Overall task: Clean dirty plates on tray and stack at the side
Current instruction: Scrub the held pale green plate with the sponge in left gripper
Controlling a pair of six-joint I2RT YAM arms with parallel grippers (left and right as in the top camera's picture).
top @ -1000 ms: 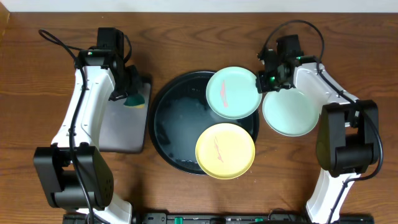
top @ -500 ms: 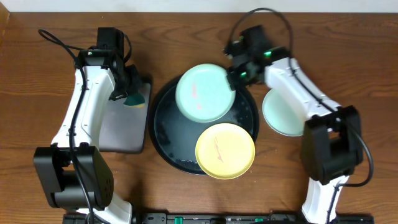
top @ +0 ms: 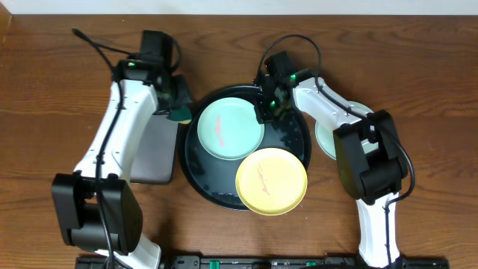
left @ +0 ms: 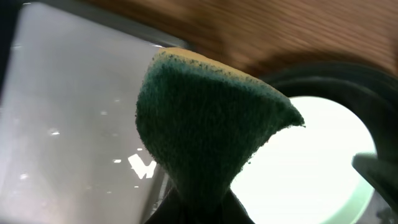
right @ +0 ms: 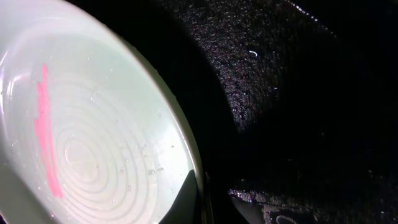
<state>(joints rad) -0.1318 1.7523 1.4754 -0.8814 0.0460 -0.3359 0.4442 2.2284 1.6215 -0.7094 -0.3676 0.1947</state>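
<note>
A mint green plate (top: 228, 128) with a red smear lies in the upper left of the black tray (top: 291, 142). My right gripper (top: 263, 112) is shut on its right rim; the right wrist view shows the plate (right: 87, 137) and the pinched rim (right: 198, 196). A pale yellow plate (top: 271, 181) with a thin smear rests on the tray's lower right. A second mint plate (top: 326, 138) lies on the table to the right, mostly behind my right arm. My left gripper (top: 178, 110) is shut on a green and yellow sponge (left: 205, 124) at the tray's left rim.
A flat grey rectangular tray (top: 153, 153) lies left of the black tray, under my left arm, and shows in the left wrist view (left: 68, 112). The black tray's floor is wet (right: 280, 81). Brown wooden table (top: 418, 60) all around.
My right gripper has dragged the smeared mint plate leftward into the tray's upper left. My left arm has swung right, carrying the sponge from the grey tray to the black tray's rim.
</note>
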